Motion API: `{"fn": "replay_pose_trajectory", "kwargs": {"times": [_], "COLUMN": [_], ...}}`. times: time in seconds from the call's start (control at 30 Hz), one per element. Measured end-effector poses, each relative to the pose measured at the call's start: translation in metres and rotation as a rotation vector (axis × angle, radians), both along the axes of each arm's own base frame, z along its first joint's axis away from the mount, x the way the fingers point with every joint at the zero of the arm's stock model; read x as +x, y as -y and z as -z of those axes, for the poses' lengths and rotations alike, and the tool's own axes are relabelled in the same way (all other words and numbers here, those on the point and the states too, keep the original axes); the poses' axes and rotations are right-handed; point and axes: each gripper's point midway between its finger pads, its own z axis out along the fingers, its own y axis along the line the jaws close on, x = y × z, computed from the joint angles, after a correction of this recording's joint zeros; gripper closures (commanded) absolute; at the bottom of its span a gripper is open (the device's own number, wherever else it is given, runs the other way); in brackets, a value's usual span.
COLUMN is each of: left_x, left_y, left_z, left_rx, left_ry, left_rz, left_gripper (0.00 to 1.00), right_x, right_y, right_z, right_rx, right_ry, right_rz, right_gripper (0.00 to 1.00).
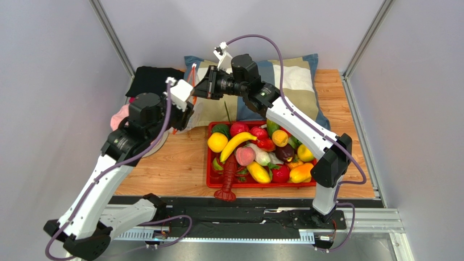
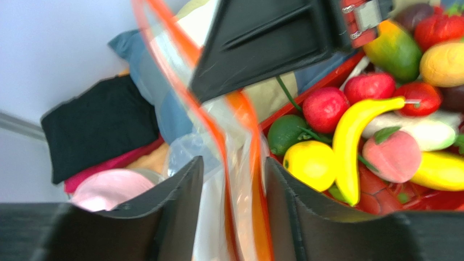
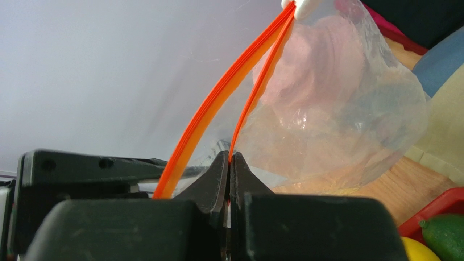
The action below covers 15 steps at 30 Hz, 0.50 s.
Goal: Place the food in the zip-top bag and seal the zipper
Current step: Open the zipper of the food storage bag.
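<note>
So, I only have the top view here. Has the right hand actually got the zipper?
Observer: Yes. Its wrist view shows the right hand shut on one lip of the zipper, and the other lip stands apart.
Operator: And the left hand?
Observer: Its wrist view shows the left hand open, with the bag mouth passing between its fingers, unclamped.

The zip-top bag [image 3: 337, 109] is thin, clear, crinkled plastic film with a faint sheen. Its zipper [image 3: 218, 103] is smooth orange-red plastic, and the right gripper [image 3: 230, 163] is matt black plastic. The food [image 2: 348, 141] is glossy moulded plastic in a shiny red plastic tray [image 1: 256, 185], with the pale grained wood table [image 1: 174, 168] at the tray's nine o'clock and a soft woven cloth pillow [image 1: 294, 76] at its twelve.
</note>
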Motion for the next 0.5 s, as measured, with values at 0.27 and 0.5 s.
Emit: {"fn": "replay_pose_trajectory", "kwargs": {"times": [0.27,0.5], "left_x": [-0.051,-0.051], "left_y": [-0.048,-0.073], "left_z": [-0.054,-0.046], "left_rx": [-0.246,-0.331], "left_ry": [0.059,-0.054], "left_rz": [-0.128,-0.281], "left_gripper": [0.34,0.26], "right_x": [-0.002,-0.02], "right_y": [-0.006,-0.026], "right_z": [-0.022,-0.008], "right_rx": [0.041,0.041], "right_ry": [0.104,0.147], "right_rz": [-0.043,-0.126], "right_gripper": [1.0,1.0]}}
